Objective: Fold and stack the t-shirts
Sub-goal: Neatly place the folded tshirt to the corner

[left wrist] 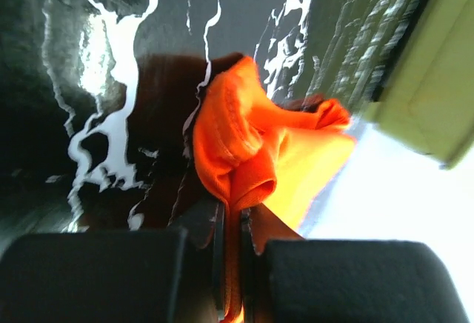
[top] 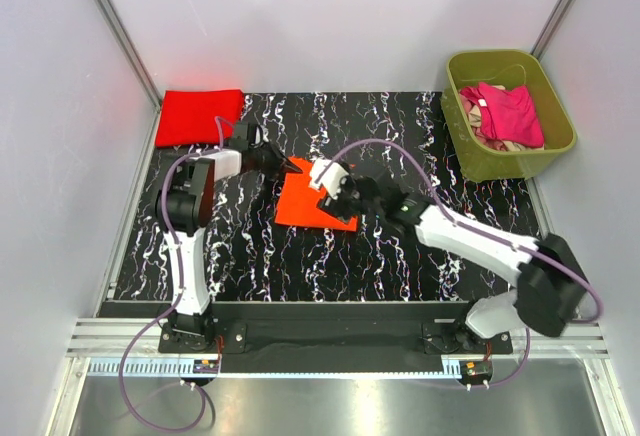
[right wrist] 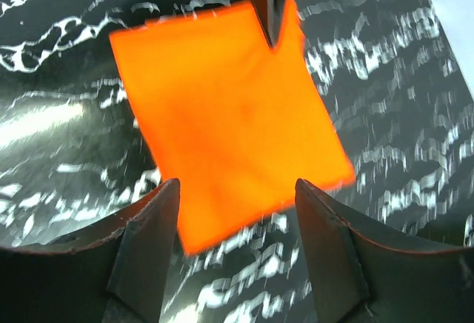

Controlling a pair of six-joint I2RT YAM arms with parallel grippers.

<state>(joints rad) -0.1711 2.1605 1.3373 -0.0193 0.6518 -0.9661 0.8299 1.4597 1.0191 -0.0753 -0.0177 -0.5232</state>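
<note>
A bright orange t-shirt (top: 305, 211), folded into a square, lies in the middle of the black marbled table. My left gripper (top: 297, 167) is at its far corner, shut on a bunched fold of the orange cloth (left wrist: 244, 138), which is pinched between the jaws of the left gripper (left wrist: 233, 215). My right gripper (right wrist: 237, 182) hovers open over the near right part of the orange t-shirt (right wrist: 229, 115), nothing between its fingers (right wrist: 159, 219). In the top view the right gripper (top: 335, 196) is over the shirt's right edge. A red t-shirt (top: 200, 116) lies folded at the far left corner.
An olive-green tub (top: 560, 141) stands at the far right, holding a magenta pink t-shirt (top: 512, 114) on top of beige cloth (top: 470, 101). Its pale wall (left wrist: 422, 78) shows in the left wrist view. White walls close in the table on three sides.
</note>
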